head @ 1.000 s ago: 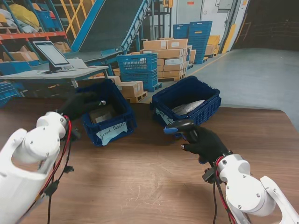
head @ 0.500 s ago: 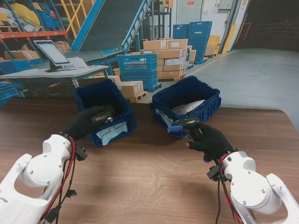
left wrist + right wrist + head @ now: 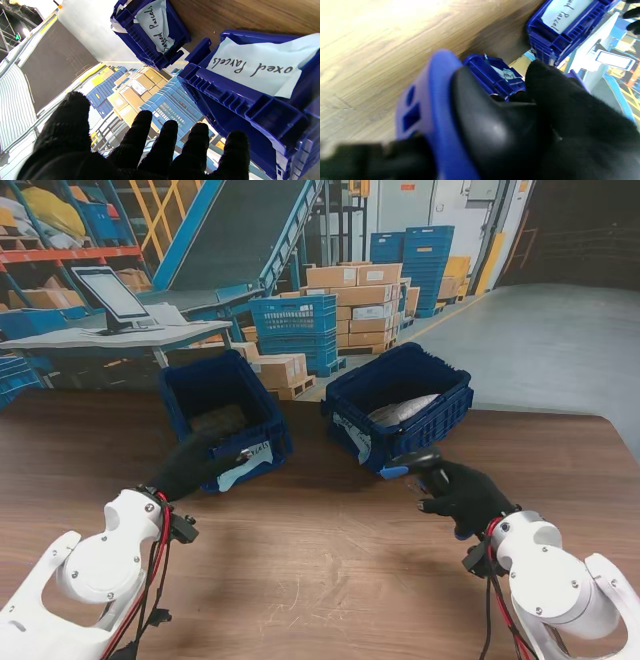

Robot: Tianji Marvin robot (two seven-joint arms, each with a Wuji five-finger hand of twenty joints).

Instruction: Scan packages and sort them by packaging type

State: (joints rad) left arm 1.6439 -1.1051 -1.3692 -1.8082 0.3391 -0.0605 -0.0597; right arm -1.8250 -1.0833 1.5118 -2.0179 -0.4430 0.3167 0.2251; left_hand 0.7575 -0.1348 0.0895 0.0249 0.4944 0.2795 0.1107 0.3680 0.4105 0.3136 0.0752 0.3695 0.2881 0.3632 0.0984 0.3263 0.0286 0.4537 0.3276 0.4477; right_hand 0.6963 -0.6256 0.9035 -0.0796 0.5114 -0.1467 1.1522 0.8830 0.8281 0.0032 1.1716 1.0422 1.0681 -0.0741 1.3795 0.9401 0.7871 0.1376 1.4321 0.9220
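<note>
**A:** Where is everything sitting right now?

**B:** The right hand (image 3: pixel 468 495) is wrapping around the handle of the scanner (image 3: pixel 412 464), with its blue nose pointing toward the bagged-parcels bin (image 3: pixel 440 412). The left hand (image 3: pixel 196 465) is holding nothing, fingers (image 3: pixel 143 135) spread apart, hovering at the near rim of the boxed-parcels bin (image 3: pixel 268 442). Both bins are standing on the counter (image 3: pixel 330 550), just beside each other.

**A:** And the packages?

**B:** A brown cardboard box (image 3: pixel 216 419) is lying inside the left bin, and a silvery bag (image 3: pixel 402 409) is lying inside the right one. I am not seeing any loose parcel on the counter.

**A:** How is the box going to handle?

**B:** I am judging it stiff and fairly light, with dry cardboard faces that are offering decent friction. Spanning two opposite side faces with thumb and fingers looks best, since the bin walls are crowding it.

**A:** The bag?

**B:** Likely soft, slick and saggy, so pinching a corner is risking a slip. Scooping under its middle, or gathering a fold of film, seems safer.

**A:** The scanner itself?

**B:** Rigid plastic, moderately weighted toward the head. The grip is sitting on the handle, which is keeping the window clear, though the right wrist view is too blurred to confirm where the trigger finger is resting.
</note>
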